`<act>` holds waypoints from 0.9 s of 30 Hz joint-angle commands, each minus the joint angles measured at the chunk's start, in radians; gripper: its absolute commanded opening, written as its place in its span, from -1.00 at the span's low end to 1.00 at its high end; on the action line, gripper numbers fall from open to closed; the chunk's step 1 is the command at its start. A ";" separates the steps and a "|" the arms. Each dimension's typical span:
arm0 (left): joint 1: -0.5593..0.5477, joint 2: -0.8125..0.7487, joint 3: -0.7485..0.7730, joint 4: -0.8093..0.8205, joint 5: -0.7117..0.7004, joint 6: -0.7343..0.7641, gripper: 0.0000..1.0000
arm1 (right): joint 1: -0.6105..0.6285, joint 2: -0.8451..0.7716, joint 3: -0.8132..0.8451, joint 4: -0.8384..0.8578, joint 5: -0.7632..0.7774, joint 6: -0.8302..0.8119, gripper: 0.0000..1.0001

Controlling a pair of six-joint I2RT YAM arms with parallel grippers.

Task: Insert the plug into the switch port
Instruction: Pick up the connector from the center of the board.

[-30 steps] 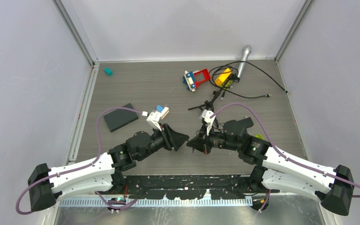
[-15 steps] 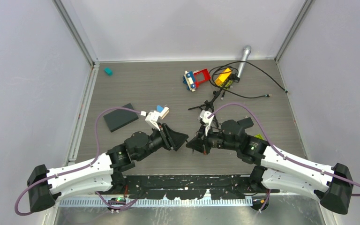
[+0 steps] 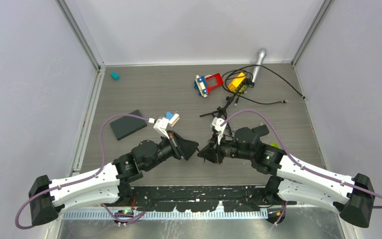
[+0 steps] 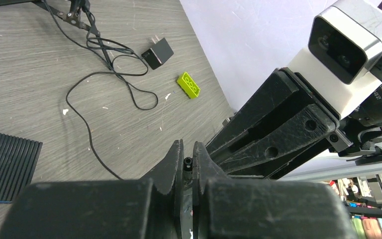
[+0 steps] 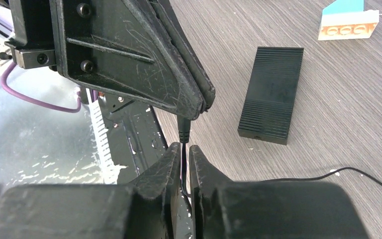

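Now, left gripper [image 3: 195, 146]: jaws closed tight on the plug [image 5: 183, 130], which is pinched at the very fingertips.
Right gripper [image 3: 202, 155]: tip to tip with the left one; jaws narrow, with the cable [image 5: 183, 155] running through the slit. Whether they pinch it I cannot tell.
Plug: held in the air between the two grippers by the table's near edge, well apart from the switch.
Switch [image 3: 128, 124]: flat black ribbed box on the table [image 3: 169, 94], left of the left gripper.
Right side: black adapter [image 4: 158, 53] and green brick [image 4: 189, 85], near each other.

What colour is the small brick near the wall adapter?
The brick is lime green, clearest in the left wrist view.
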 commanded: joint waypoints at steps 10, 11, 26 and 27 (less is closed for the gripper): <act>-0.002 -0.026 0.027 0.017 -0.038 -0.007 -1.00 | -0.001 -0.043 -0.136 0.472 0.097 -0.008 0.02; -0.003 -0.026 0.027 0.018 -0.038 -0.010 -1.00 | 0.000 -0.035 -0.140 0.487 0.100 -0.007 0.01; -0.003 -0.040 0.016 0.033 -0.052 -0.026 -1.00 | -0.001 -0.012 -0.152 0.494 0.125 -0.011 -0.37; -0.003 -0.040 0.016 0.034 -0.052 -0.026 -1.00 | 0.000 -0.014 -0.155 0.493 0.123 -0.012 -0.35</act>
